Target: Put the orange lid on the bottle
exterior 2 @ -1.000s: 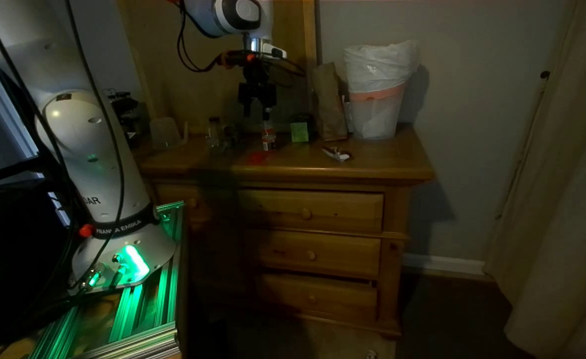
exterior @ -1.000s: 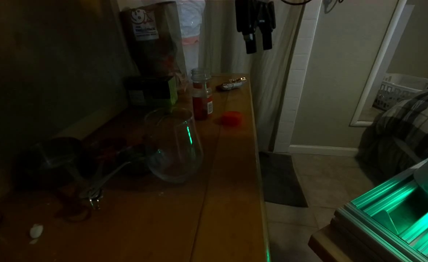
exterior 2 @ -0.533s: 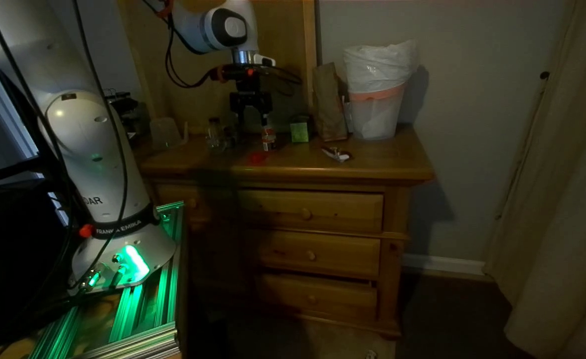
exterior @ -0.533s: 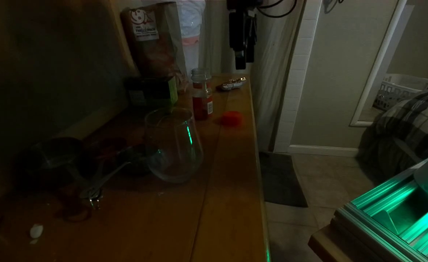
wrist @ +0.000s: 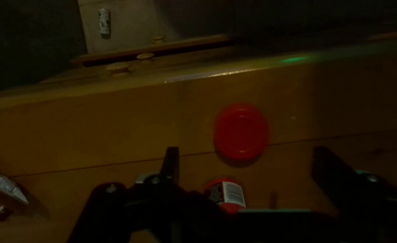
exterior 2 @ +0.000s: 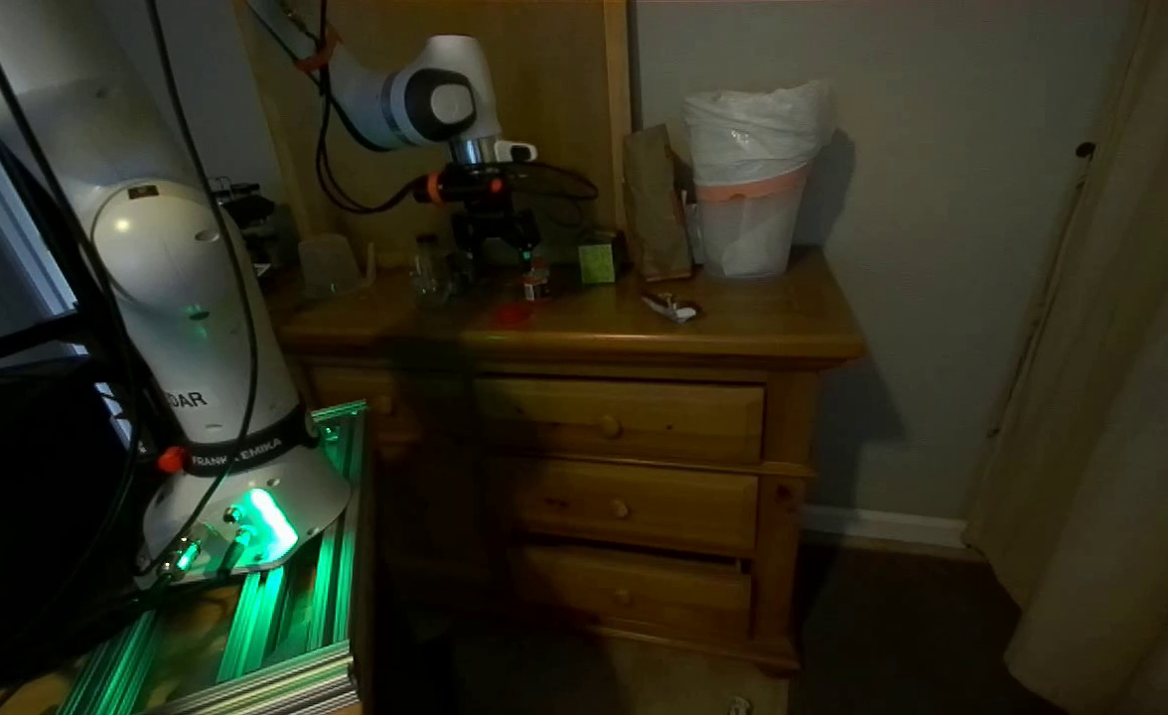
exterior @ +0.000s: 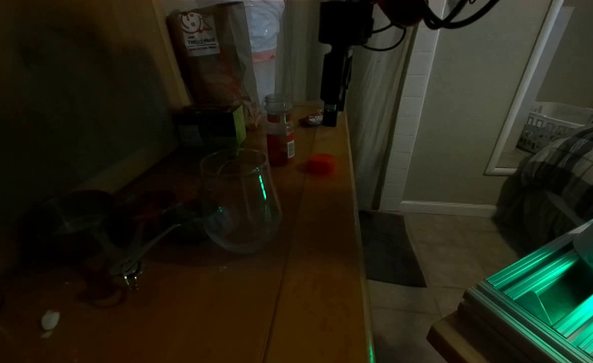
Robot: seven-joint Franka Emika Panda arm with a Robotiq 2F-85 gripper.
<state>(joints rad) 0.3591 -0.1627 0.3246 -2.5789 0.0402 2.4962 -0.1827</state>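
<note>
Presumably light and stiff: an orange lid awaiting a side grip

The orange lid (wrist: 241,131) lies flat on the wooden dresser top (exterior: 321,282), between the upright bottle (exterior: 279,132) and the front edge (wrist: 198,77), touching neither. Near it, above the wood, hangs the gripper (wrist: 245,153), jaws wide apart and holding nothing. By its look, the lid is rigid plastic: light, not fragile, and apt to slide if one finger meets it first. The best hold is probably across the side wall at opposite points, leaving its underside free to seat. Which face of the lid is up cannot be told. The gripper hides the bottle's mouth in the wrist view. In an exterior view the fingers (exterior: 330,118) overlap, concealing their gap; in an exterior view the lid (exterior 2: 512,315) is merely a dim red patch.
</note>
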